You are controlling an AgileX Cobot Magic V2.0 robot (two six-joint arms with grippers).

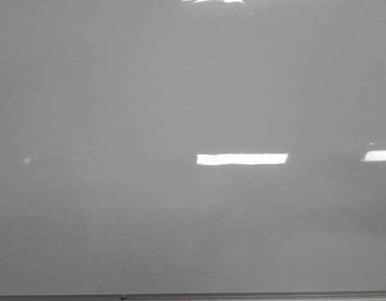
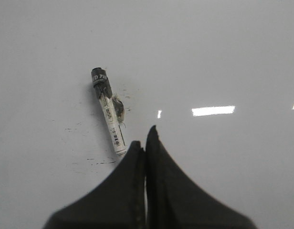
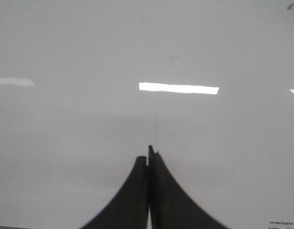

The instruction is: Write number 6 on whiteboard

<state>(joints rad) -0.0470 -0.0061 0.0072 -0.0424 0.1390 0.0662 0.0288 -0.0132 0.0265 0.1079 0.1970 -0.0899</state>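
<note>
A glossy pale grey whiteboard (image 1: 118, 94) fills the front view, blank but for bright rectangular light reflections, its thin grey frame along the bottom edge. No number 6 shows. In the left wrist view a white-barrelled marker (image 2: 109, 113) with a black cap lies on the smudged board, just beyond the left hand (image 2: 145, 138), fingers pressed together, empty. The right hand (image 3: 149, 151) is likewise closed, holding nothing.

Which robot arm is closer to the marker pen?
Left. The left gripper, shut and empty, sits right beside the white marker pen with the black cap lying on the glossy pale grey whiteboard. The right gripper sees only bare board, no pen.
</note>
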